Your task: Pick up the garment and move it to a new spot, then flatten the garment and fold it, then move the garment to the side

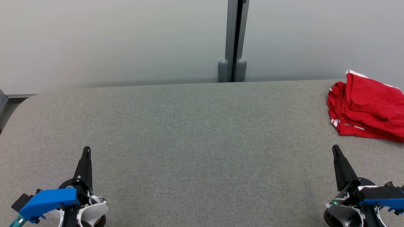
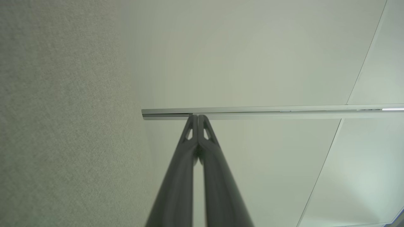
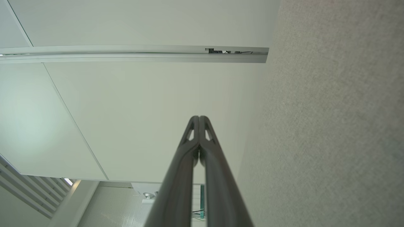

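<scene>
The red garment (image 1: 367,105) is lying at the far right of the gray table (image 1: 195,126), well apart from the middle; part of it is running off the right edge of the head view. It is sitting in a soft stack of layers, a bit lumpy, with thin white stripes peeking out along some edges; I am guessing it is light, floppy cloth that is going to sag and slip when lifted.

The left gripper (image 1: 86,151) is hanging low at the near left, and the right gripper (image 1: 335,149) is hanging at the near right, just in front of the garment but not touching it; both are pointing away from the robot. In the wrist views each pair of long dark fingers (image 2: 176,189) is pressed tip to tip, holding nothing.

I cannot tell if the pile is waiting to be picked up or is already folded and put aside; it is looking half tidy to me. If the pick-up is the step in hand, the right gripper is the closer one; it is going to need to spread its fingers first, come down on the near edge, pinch through a few layers and lift high, so no loose part is dragging on the rough, woven table top. The wall (image 1: 110,41) behind is looking smooth and pale, with a gray post (image 1: 235,41) splitting it.
</scene>
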